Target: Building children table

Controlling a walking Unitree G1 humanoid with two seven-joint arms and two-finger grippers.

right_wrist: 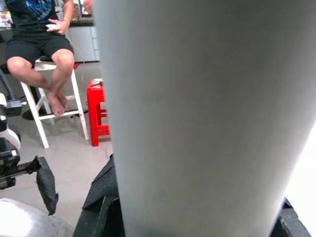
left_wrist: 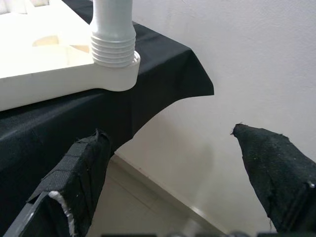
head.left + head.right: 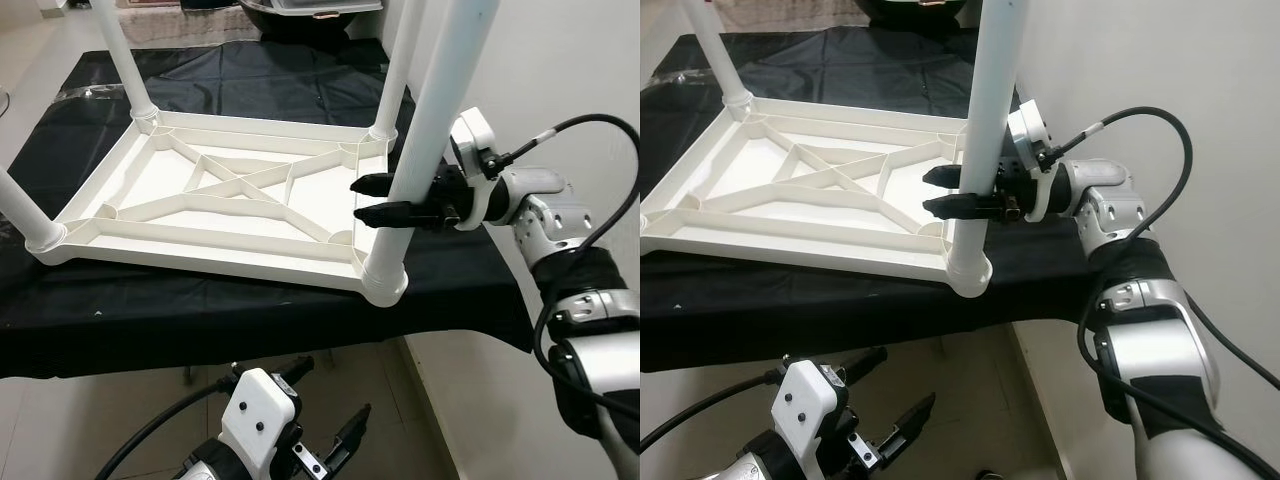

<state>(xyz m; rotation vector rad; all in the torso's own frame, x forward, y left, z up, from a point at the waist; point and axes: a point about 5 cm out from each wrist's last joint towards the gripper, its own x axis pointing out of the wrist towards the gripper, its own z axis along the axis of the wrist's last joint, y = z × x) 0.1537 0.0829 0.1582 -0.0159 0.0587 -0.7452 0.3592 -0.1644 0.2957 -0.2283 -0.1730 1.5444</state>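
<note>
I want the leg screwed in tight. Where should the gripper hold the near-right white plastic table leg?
Low on the smooth round white plastic table leg, above its ribbed collar, coming in sideways from the right, as the right gripper does now. The leg stands upright and its shaft fits between two fingers.

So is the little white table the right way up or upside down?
Upside down. The table top lies flat on the black cloth with its ribbed underside facing up and its legs pointing upward. The right gripper has its fingers around the near right leg.
</note>
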